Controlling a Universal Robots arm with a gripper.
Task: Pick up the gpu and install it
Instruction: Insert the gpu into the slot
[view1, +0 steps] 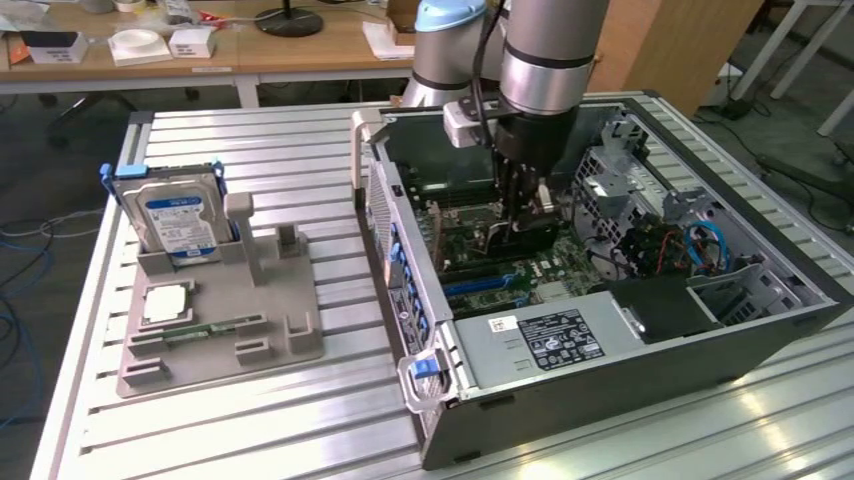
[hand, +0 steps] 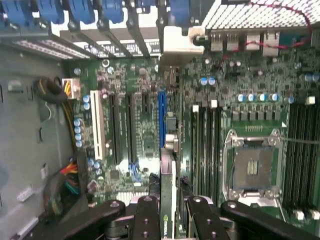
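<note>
The pincer (hand: 170, 222) is clamped on the gpu (hand: 168, 175), gripping it from both faces. The gpu stands on edge inside the open computer case (view1: 641, 350), over the motherboard (hand: 140, 125) and roughly in line with the blue slot (hand: 161, 117); contact with the slot cannot be determined. Seen edge-on, the card is thin and dark (a green logo shows at the grip). The case lies on the slatted tabletop (view1: 267, 420).
</note>
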